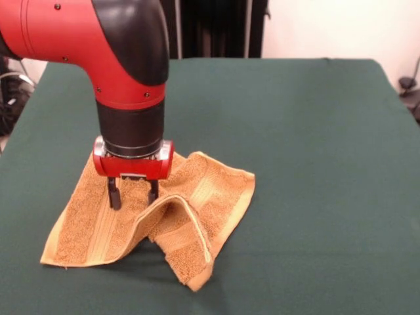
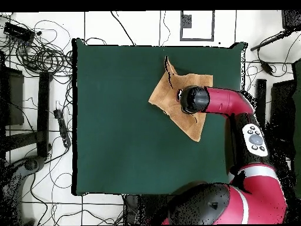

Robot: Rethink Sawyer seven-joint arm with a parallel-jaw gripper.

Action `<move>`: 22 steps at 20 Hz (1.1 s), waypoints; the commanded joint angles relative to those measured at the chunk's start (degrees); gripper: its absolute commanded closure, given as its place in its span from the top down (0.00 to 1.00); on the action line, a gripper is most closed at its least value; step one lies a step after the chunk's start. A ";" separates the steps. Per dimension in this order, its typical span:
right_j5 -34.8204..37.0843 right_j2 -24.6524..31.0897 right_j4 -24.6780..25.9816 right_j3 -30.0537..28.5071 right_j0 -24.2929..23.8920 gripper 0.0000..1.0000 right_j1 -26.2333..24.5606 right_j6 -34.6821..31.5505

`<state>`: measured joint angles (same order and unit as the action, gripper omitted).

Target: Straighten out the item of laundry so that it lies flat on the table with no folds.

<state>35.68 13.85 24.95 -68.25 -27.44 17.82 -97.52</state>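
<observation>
The item of laundry is a golden-orange terry towel lying crumpled on the left half of the dark green table. One flat part spreads to the left. A raised, tent-like fold runs across its front and ends in a doubled flap hanging toward the near edge. My gripper points straight down over the towel's middle, just behind that fold. Its two black fingers stand apart with the tips at the cloth and nothing pinched between them. From overhead the towel lies near the table's far right, and the arm's wrist covers the gripper.
Green cloth stretches wide to the right of the towel in the front view. Overhead, cables and black stands lie on the floor beyond the table's left edge. My arm's red links run along the right edge.
</observation>
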 commanded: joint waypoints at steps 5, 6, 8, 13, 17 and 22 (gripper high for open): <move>-9.57 2.41 6.60 4.91 -0.07 1.00 -13.19 3.49; -9.60 2.42 6.59 4.97 -0.15 1.00 -13.26 3.42; -9.73 2.44 6.35 4.89 -0.45 1.00 -13.32 2.85; -9.27 3.01 6.49 4.95 -1.82 1.00 -13.50 4.28; -9.14 4.08 7.09 5.94 -4.43 1.00 -14.75 7.53; -1.42 6.40 7.47 11.97 -8.14 1.00 -19.22 16.04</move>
<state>41.54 17.77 24.44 -65.37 -30.41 16.21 -97.52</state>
